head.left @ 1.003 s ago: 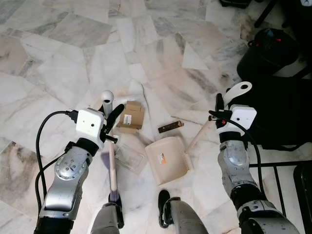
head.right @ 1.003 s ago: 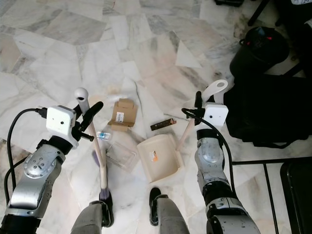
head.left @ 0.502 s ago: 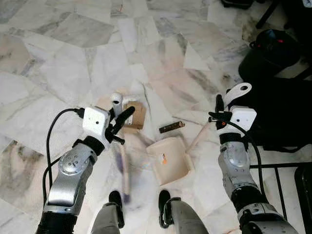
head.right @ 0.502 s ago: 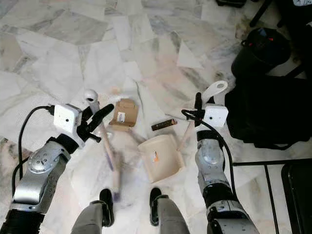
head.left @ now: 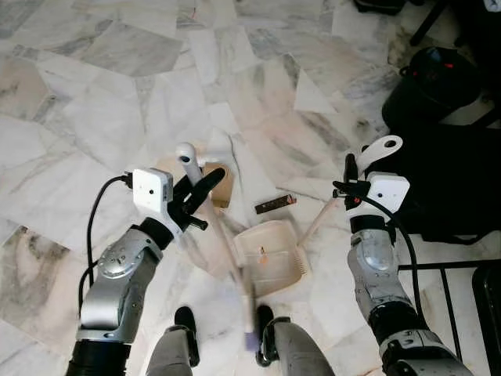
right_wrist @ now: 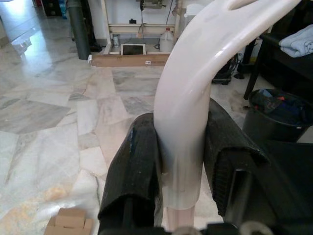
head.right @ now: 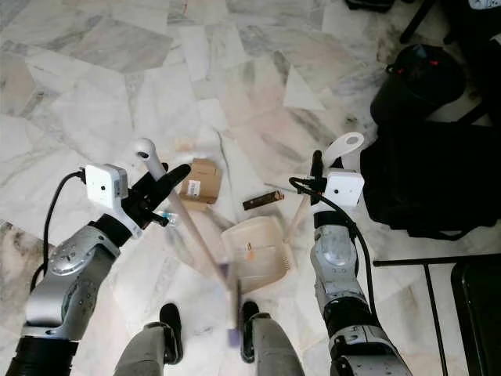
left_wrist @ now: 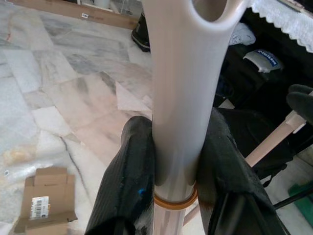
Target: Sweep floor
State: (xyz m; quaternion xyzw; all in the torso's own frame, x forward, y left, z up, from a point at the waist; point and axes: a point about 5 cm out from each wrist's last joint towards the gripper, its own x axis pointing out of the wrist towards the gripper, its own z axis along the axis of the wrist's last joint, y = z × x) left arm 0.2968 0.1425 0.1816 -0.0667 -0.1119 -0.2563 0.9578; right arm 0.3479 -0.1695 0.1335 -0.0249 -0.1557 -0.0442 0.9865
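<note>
- The broom has a cream plastic grip with a rounded looped top and a pale wooden stick below it, joined at an orange-brown ring that shows in the left wrist view.
- It slants from the left gripper down toward the robot's feet. Its lower end is blurred, with a purple tinge near the dark shoes.
- The left gripper's two black fingers are clamped on either side of the broom's cream grip, just above the ring.
- The dustpan is cream, with a flat open tray lying on the marble floor just in front of the feet. A small orange mark shows on its inner face.
- Its long handle rises at a slant to the right, ending in a white curved grip with a loop.
- The right gripper is closed around that white grip, one finger pressed on each side.
- A flattened cardboard box lies on the floor behind the broom stick. A small dark brown wrapper lies just beyond the dustpan's far edge.
- A black bin stands well off to the right.
</note>
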